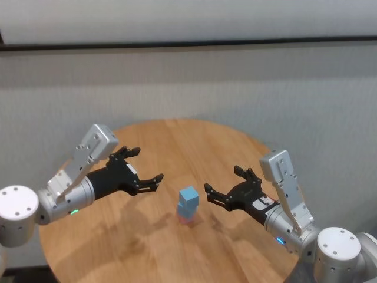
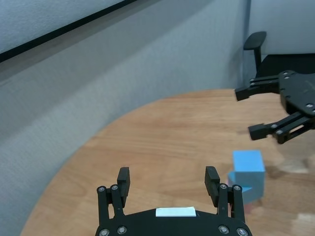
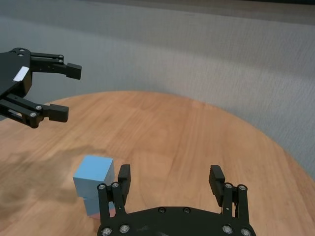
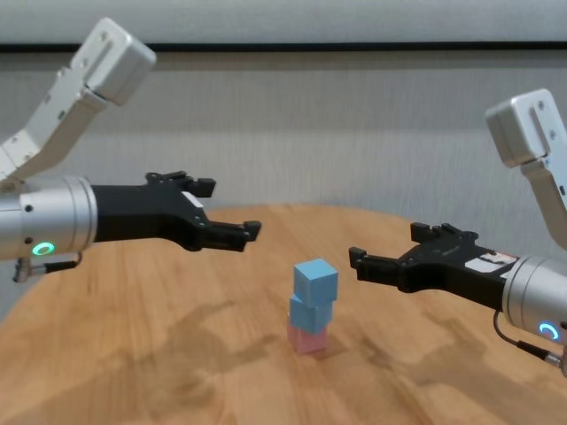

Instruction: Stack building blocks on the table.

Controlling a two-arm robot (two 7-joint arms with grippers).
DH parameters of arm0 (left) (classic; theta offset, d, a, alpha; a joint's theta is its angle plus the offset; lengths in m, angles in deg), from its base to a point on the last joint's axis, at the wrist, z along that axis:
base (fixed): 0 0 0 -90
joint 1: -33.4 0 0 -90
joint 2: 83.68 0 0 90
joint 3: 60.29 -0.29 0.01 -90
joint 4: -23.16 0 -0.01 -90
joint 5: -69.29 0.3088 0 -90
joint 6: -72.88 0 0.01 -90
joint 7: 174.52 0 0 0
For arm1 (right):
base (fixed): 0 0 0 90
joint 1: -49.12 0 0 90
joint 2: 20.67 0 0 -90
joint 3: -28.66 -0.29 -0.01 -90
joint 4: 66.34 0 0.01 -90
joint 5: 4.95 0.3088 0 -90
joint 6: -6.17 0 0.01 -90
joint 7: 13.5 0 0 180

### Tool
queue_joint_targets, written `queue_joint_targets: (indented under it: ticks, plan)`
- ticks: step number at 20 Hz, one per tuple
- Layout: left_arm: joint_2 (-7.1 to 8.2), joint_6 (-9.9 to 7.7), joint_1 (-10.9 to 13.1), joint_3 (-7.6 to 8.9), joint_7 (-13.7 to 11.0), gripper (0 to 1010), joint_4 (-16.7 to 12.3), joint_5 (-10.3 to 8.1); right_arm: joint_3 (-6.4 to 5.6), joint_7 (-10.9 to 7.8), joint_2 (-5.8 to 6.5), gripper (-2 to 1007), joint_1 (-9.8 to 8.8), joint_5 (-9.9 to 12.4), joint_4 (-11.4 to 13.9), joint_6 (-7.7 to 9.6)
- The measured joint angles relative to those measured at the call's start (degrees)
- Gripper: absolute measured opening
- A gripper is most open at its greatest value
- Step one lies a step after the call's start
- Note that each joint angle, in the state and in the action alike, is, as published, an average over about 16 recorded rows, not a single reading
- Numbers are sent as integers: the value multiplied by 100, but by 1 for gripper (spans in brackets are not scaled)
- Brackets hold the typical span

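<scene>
On the round wooden table (image 4: 177, 354) my three building blocks form one upright stack, low and just right of centre in the chest view. That view shows all three tiers: the pink cube (image 4: 309, 340) at the base touching the table, the lower blue cube (image 4: 309, 313) on it, and the upper blue cube (image 4: 315, 279) on top, turned slightly out of line with the one below.

In the head view the stack sits at frame centre; the pink cube (image 1: 186, 217) shows only as a thin strip under the blue ones.

My left hand (image 4: 232, 212) hovers in the left half of the chest frame, fingers spread apart, holding nothing, apart from the stack. My right hand (image 4: 383, 250) hovers in the right half, fingers likewise apart and empty, near the top cube without touching it.

The left wrist view adds what the others lack: a dark office chair (image 2: 256, 44) at upper right, behind the table. In the right wrist view the stack's base is largely hidden behind my right hand's own finger (image 3: 123, 179).
</scene>
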Motion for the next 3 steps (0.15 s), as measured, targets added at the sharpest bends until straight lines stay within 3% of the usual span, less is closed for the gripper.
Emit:
queue_joint_targets:
  ticks: [3]
  plan:
    - [22,-5,-3,46,38,999,22,0,0,0,0,1005,0,0,0,0]
